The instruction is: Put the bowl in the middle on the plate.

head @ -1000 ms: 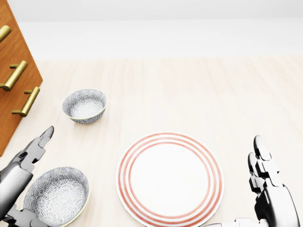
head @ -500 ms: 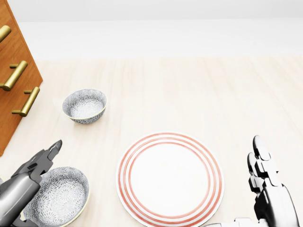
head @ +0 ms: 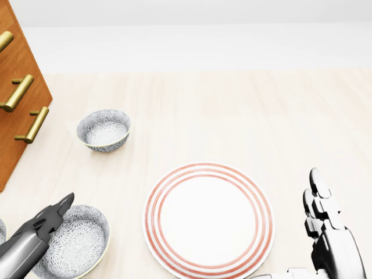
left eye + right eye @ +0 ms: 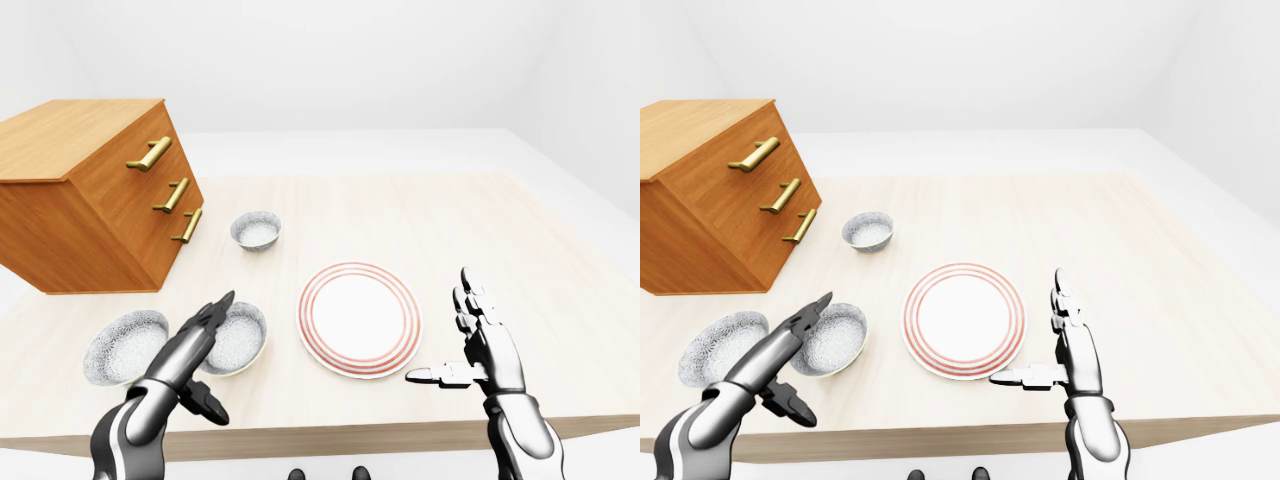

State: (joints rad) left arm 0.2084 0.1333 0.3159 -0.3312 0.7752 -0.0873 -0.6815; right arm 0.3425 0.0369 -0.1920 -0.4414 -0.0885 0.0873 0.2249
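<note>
The grey, floral-patterned ceramic bowl in the middle (image 4: pixel 242 340) sits on the pale wooden tabletop (image 4: pixel 450 230), just to the left of the white plate with red rings (image 4: pixel 358 320) in the left-eye view and apart from it. It is not on the plate.

Your left hand (image 4: pixel 187 356) reaches over the bowl's left rim with the fingers stretched long and the thumb spread below them. It is wide and holds nothing; you cannot tell whether a fingertip touches the rim. Your right hand (image 4: pixel 485 345) stands to the right of the plate, fingers upright, thumb pointing toward the plate, spread and empty.

Against the head view of a second ago, your left hand has sunk toward the bottom left corner: its fingertip was well above the bowl's rim, and now it lies at the rim's upper left edge. The right hand, the plate and the bowls stand where they were, and the camera has not moved.

A matching larger patterned bowl (image 4: pixel 122 347) lies left of the middle one. A smaller patterned bowl (image 4: pixel 255 230) stands higher up, beside a brown wooden chest of drawers (image 4: pixel 80 200) with brass handles (image 4: pixel 150 153). The walls around the table are plain white.
</note>
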